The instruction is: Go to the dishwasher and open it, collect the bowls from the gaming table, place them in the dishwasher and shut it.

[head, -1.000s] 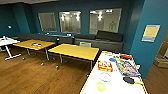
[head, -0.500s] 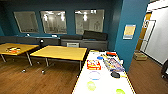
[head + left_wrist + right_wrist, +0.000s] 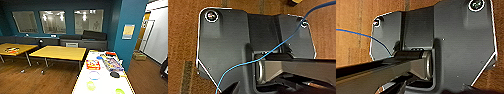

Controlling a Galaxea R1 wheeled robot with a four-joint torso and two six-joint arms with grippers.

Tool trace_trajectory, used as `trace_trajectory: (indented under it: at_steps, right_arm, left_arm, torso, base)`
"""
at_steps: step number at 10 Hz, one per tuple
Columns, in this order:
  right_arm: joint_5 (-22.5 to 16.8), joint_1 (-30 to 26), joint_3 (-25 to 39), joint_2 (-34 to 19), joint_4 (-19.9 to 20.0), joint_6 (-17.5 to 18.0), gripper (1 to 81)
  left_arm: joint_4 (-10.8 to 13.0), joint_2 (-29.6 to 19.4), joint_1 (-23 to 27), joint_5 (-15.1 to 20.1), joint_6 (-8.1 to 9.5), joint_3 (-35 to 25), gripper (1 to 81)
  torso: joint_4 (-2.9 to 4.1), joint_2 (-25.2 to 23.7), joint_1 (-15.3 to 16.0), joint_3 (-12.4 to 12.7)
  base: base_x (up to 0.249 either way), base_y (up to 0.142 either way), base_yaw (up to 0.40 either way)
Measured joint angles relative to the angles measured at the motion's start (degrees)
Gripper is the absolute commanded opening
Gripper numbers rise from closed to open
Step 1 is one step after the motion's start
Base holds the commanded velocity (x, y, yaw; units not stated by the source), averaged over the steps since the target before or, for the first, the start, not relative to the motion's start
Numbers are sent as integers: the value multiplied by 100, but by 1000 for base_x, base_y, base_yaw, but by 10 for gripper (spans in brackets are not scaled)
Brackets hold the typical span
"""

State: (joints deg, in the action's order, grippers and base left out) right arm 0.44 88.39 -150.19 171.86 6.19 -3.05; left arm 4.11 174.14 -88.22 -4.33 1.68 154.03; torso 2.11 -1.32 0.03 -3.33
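The gaming table [image 3: 105, 86], white-topped with a yellow edge, stretches away from me at the lower right of the head view. On it lie colourful board-game boxes [image 3: 93, 64], a black paddle and several bowls: a white one with a blue rim [image 3: 94, 75], a yellow-green one [image 3: 91, 85], another yellow-green one [image 3: 120, 91] at the near edge, and a blue one [image 3: 99, 57] farther back. The dishwasher is out of view. Both wrist views look down past dark robot plates onto wooden floor [image 3: 183, 30].
Two plain yellow-topped tables [image 3: 61, 52] [image 3: 15, 48] stand to the left on the wooden floor. A dark sofa [image 3: 82, 40] runs along the teal back wall under windows. A teal pillar [image 3: 127, 37] rises right of the gaming table, with a doorway [image 3: 150, 35] beyond.
The whole head view has shifted: the camera has turned, so the gaming table now lies more central, and the yellow tables have slid left.
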Motion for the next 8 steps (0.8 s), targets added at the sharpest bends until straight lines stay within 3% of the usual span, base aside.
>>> trace_trajectory:
  at_steps: [3, 8]
  right_arm:
    - [-2, -2, 0, 5, 0, -9, 811]
    - [20, -69, 0, 2, 4, -15, 811]
  left_arm:
    - [0, -2, 7, -5, 0, 2, 811]
    - [0, -2, 49, -35, -1, 2, 811]
  torso:
    - [0, 0, 0, 0]
    - [0, -5, -2, 0]
  base:
    - [24, 0, 0]
    - [114, 0, 0]
